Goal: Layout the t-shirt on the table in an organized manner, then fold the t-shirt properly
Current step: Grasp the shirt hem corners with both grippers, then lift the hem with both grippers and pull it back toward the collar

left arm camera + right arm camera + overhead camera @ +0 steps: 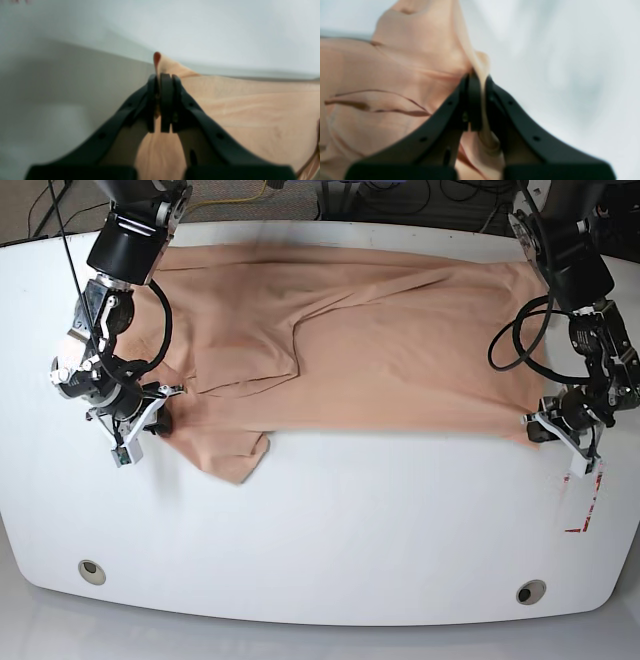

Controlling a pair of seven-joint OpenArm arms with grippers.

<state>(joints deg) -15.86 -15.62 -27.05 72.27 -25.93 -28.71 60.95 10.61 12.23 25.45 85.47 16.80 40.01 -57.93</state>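
Observation:
The peach t-shirt [380, 350] lies spread across the far half of the white table [350, 530], with a sleeve folded over near its middle and another sleeve pointing toward the front at the left. My left gripper [537, 430] sits at the shirt's front right corner. In the left wrist view it [162, 77] is shut on that corner of the t-shirt [250, 107], and a tip of cloth pokes up past the pads. My right gripper [160, 418] is at the shirt's left edge by the sleeve. There it [478, 80] is shut on a fold of the t-shirt [395, 75].
Two round grommet holes [91, 570] [530, 591] sit near the table's front edge. A red-marked rectangle [585, 510] lies just in front of my left gripper. Black cables loop from both arms, and more cables lie on the floor behind the table.

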